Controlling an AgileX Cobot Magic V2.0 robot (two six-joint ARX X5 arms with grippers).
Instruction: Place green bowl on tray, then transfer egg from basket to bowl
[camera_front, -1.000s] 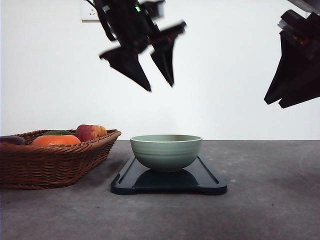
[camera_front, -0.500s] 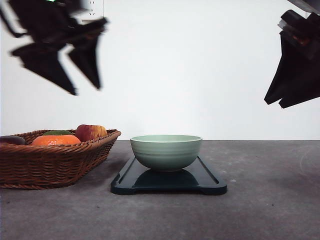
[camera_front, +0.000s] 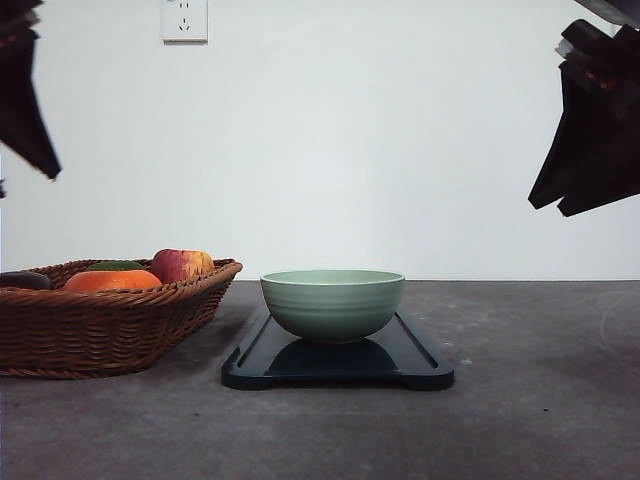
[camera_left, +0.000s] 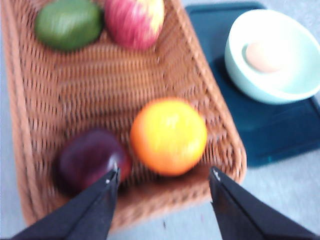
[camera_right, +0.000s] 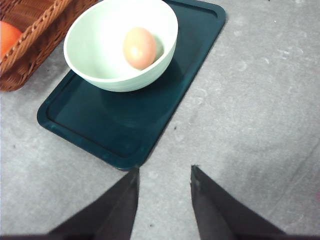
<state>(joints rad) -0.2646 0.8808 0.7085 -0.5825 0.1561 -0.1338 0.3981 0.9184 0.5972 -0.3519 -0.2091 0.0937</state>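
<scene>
Both pincers hang matte black and wedge-shaped above the scene; the left pincer (camera_left: 162, 180) has its tapered fingers spread wide apart with nothing between them, poised over the near end of the basket, while the right pincer (camera_right: 164, 175) also stands parted and empty over bare desk just beside the tray's corner.

Grey and faintly mottled, the desk (camera_front: 540, 400) carries everything; on it at the left sits the basket (camera_front: 110, 325) — wide, shallow, brown woven wicker with a braided rim; just beside it lies the tray (camera_front: 415, 365), flat, dark blue-black, rectangular with rounded corners and a low raised lip.

On the tray stands the green bowl (camera_front: 333, 305), round, pale sage with faint horizontal ribs and a lighter rim; inside it rests the egg (camera_right: 139, 48) — smooth, oval, reddish-tan.

Within the basket lie an orange tangerine (camera_left: 168, 136), a red-yellow streaked apple (camera_left: 134, 21), a glossy dark purple fruit (camera_left: 90, 159) and a green fruit (camera_left: 69, 23).
</scene>
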